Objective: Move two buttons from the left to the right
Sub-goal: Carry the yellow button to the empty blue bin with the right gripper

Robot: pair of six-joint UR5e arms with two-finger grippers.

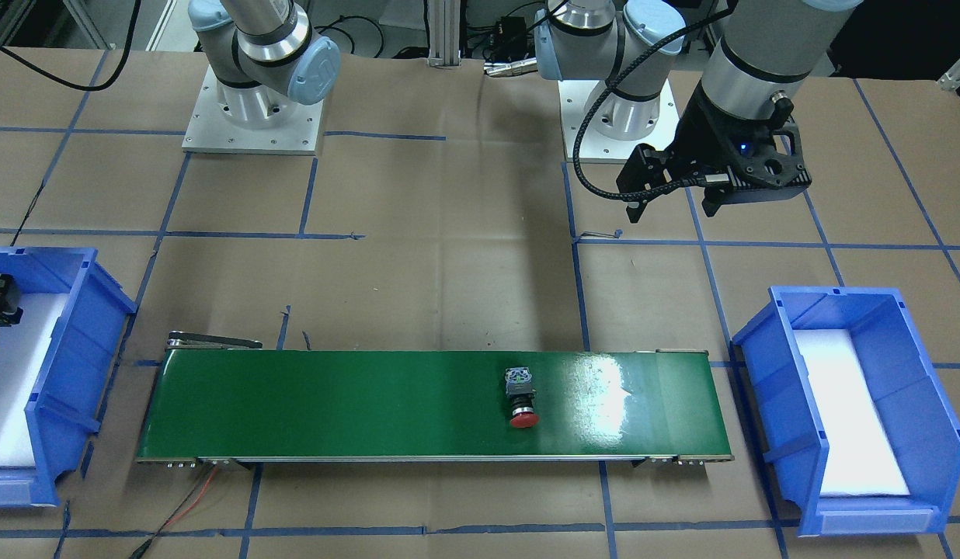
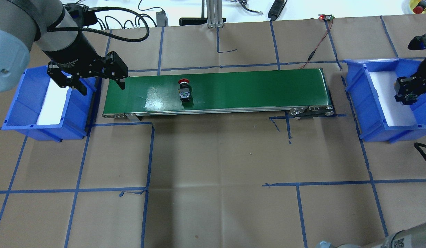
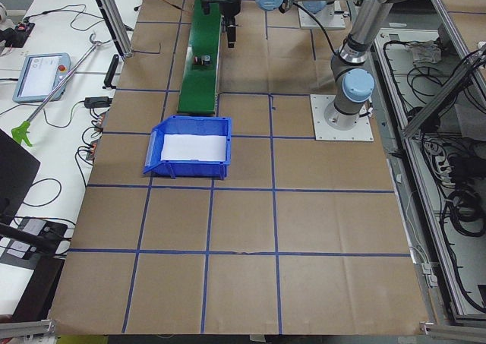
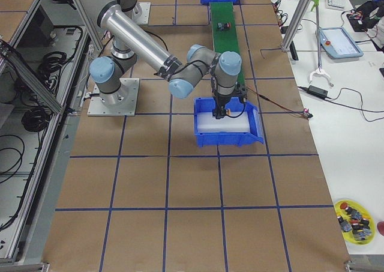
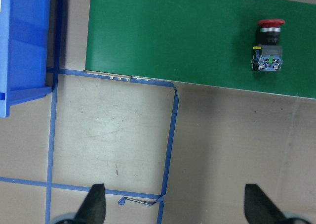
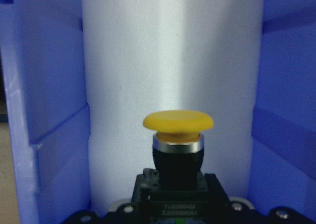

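Note:
The red button (image 2: 184,90) lies on its side on the green conveyor belt (image 2: 251,89), left of the middle; it also shows in the left wrist view (image 5: 268,43) and the front view (image 1: 521,397). My left gripper (image 2: 95,81) is open and empty, hovering over the table beside the belt, near its left end. My right gripper (image 2: 407,92) is shut on the yellow button (image 6: 177,130) and holds it inside the right blue bin (image 2: 357,89), above its white liner.
The left bin holds only a white liner (image 2: 51,103). Blue tape lines cross the brown table cover. A red-black wire (image 2: 316,48) runs from the belt's right end to the back edge. A yellow dish of spare parts (image 4: 355,218) sits off to the side.

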